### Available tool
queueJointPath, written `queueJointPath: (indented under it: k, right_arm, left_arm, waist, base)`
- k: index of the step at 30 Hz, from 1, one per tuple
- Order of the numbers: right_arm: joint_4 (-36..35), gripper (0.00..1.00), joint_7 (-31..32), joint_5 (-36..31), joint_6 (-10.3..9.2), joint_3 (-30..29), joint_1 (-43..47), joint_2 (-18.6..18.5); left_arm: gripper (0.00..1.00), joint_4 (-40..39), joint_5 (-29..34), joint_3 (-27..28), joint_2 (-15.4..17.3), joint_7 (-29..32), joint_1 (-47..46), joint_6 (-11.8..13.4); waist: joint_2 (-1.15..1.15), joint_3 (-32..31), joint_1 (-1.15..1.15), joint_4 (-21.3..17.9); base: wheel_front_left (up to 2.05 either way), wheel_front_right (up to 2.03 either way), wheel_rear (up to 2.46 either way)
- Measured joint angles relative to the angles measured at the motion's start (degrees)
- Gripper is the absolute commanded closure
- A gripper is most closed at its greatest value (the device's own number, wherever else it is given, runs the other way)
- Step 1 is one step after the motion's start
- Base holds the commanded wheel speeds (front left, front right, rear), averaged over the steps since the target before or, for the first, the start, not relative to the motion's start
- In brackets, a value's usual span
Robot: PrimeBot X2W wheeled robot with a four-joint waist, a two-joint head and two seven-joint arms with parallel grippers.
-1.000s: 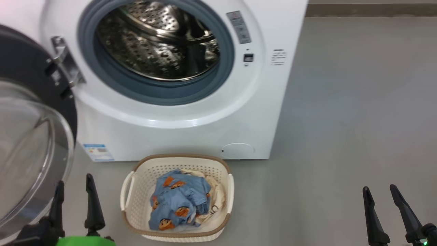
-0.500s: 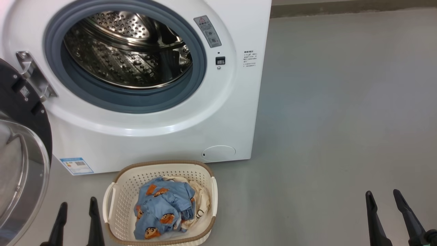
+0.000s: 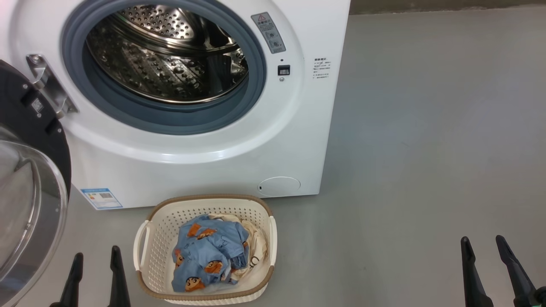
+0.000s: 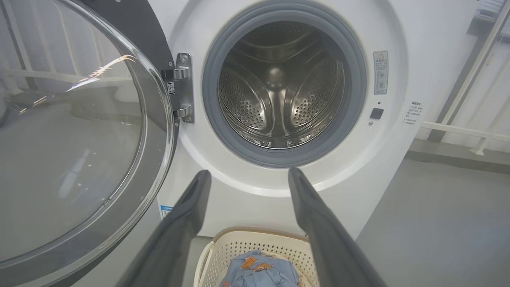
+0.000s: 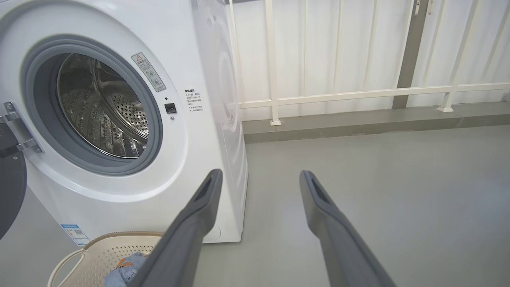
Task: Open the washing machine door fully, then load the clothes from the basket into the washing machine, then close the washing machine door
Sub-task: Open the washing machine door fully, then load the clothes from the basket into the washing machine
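Head view: the washing machine (image 3: pixel 298 128) is seen with its mouth uncovered, and the washing machine door (image 3: pixel 25 200) is swung out to the left. The basket (image 3: pixel 204 198) is set on the floor (image 3: pixel 426 149) just before the machine. The clothes (image 3: pixel 209 251) are heaped in it, the blue printed garment on top, the cream one beneath and to its right. The left gripper (image 3: pixel 96 252) is held just left of the basket, fingers spread wide, nothing gripped. The right gripper (image 3: pixel 482 239) is kept well apart at the lower right, equally wide, nothing held.

Left wrist view: the drum (image 4: pixel 279 87) is looked into head-on, bare steel shown right to its back wall. The hinge (image 4: pixel 184 87) is picked out clearly.

Right wrist view: the machine's side panel and a white railing (image 5: pixel 338 95) are revealed.
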Motion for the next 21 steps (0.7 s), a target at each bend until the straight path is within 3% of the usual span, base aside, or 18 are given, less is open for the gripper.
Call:
queueJointPath:
  k: [21]
  right_arm:
    - [1.2,0.00,0.0,0.1,0.00,0.4,-0.2,0.1]
  left_arm:
    - [0.00,0.9,1.2,0.8,0.0,0.0,0.0,-0.4]
  waist:
    - [0.00,0.7,0.00,2.1]
  base:
    - [0.00,0.00,0.00]
